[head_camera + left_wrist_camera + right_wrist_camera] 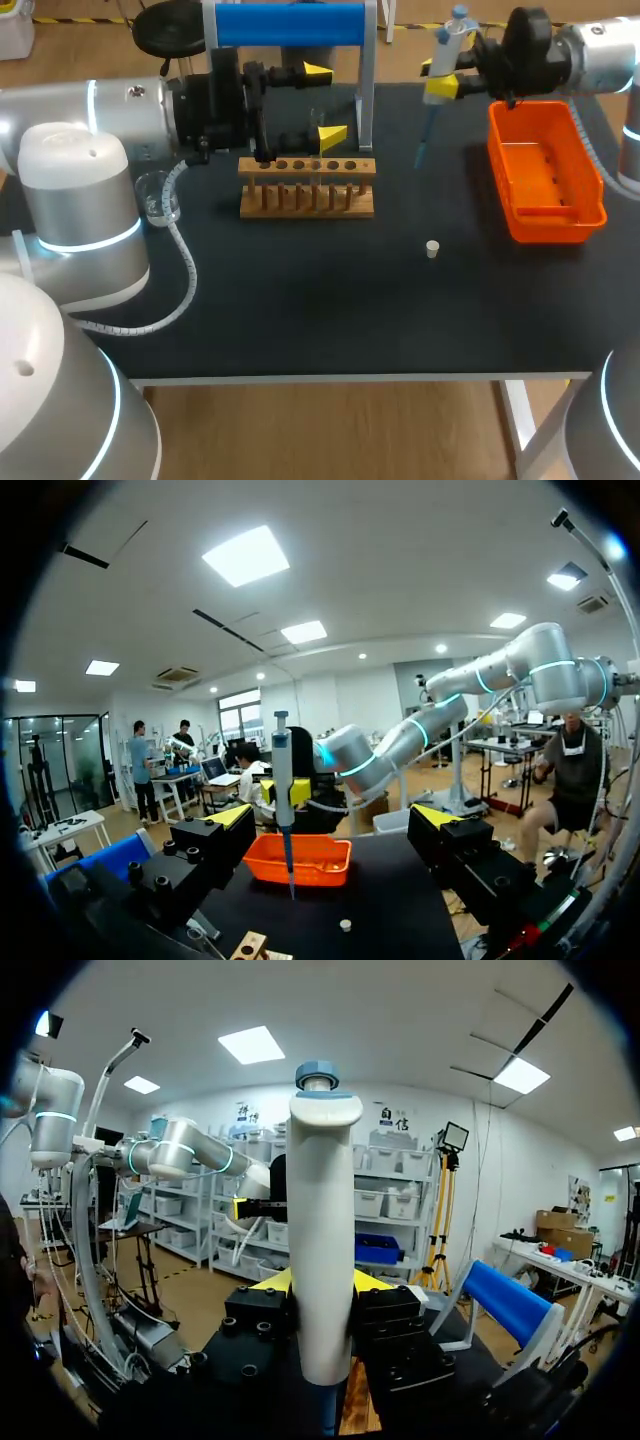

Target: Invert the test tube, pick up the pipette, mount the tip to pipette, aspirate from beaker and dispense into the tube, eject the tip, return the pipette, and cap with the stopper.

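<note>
My right gripper [440,78] is shut on the white and blue pipette [447,45], which hangs upright above the table between the rack and the orange bin, its blue tip [424,148] pointing down. In the right wrist view the pipette [322,1240] stands between the yellow fingertips [273,1280]. My left gripper [324,103] is open wide just behind the wooden test tube rack [307,187]; a faint clear tube [317,125] seems to stand in the rack. A small white stopper [432,249] lies on the mat. The glass beaker [160,197] sits beside my left arm.
An orange bin [545,170] stands at the right of the table. A stand with a blue roller [290,25] rises behind the rack. From the left wrist, the pipette [283,780], bin [297,858] and stopper [345,925] lie ahead of the open gripper [335,820].
</note>
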